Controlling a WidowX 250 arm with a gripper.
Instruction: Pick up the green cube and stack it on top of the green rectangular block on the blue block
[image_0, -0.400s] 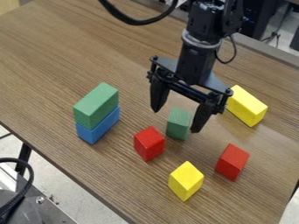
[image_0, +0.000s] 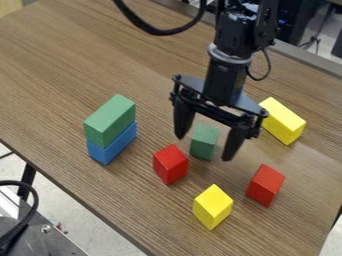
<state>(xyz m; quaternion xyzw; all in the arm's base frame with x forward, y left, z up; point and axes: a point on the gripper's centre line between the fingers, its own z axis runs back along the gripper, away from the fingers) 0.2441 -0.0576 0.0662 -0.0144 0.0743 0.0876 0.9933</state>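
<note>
1. Small yellow block (image_0: 213, 206) nearest, on the table (image_0: 60, 55), well apart from the gripper (image_0: 204, 147).
2. Right-hand red block (image_0: 265, 185) a bit farther; low sideways arm travel could knock it.
3. Left-hand red block (image_0: 171, 164) just beside the small green block; contact unclear. Tight gap: a fingertip coming down off-line could land on red or shove both.
4. Small green block upright on the table, between the fingertips as seen here. Jaws wide, holding nothing. Height above the table hard to judge; misjudged depth could mean a miss or tip.
5. Blue block (image_0: 112, 144) with large green block (image_0: 110, 119) on top, off left; a side bump could topple the stack.
6. Long yellow block (image_0: 282, 121) farthest, lying right of gripper.
</note>
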